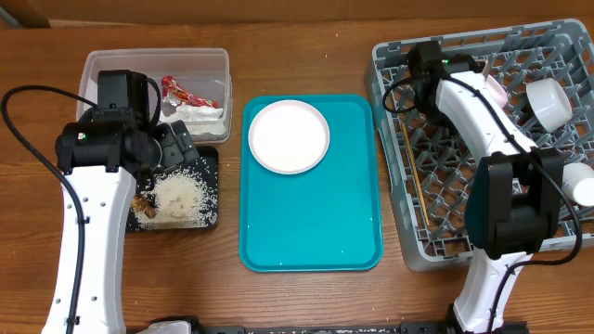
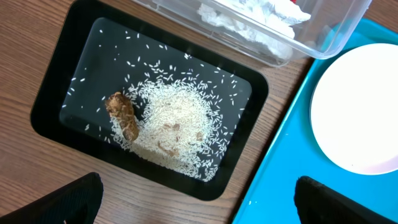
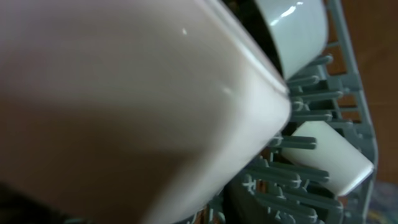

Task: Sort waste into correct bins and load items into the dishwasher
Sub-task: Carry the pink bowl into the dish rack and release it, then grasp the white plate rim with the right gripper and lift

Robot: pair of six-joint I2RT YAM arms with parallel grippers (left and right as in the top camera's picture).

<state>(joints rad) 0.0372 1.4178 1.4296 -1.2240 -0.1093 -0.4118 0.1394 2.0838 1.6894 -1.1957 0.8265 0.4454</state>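
Since white plate [image 1: 289, 136] lay flat on teal tray [image 1: 311, 223] at middle of tabletop [image 1: 306, 292], round with no long axis, side of approach mattered most. Left gripper [image 1: 181, 148] nearer, plate just to its right; hung over black tray [image 2: 65, 68], spread wide, empty. Right gripper [image 1: 492, 88] off in dish rack [image 1: 436, 232]; pale dish [image 3: 124, 93] filled its view, grip not discernible.

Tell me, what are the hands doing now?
Left hand open over black tray of rice. Right hand at rack, pale dish close, grip unclear. Plate on teal tray.
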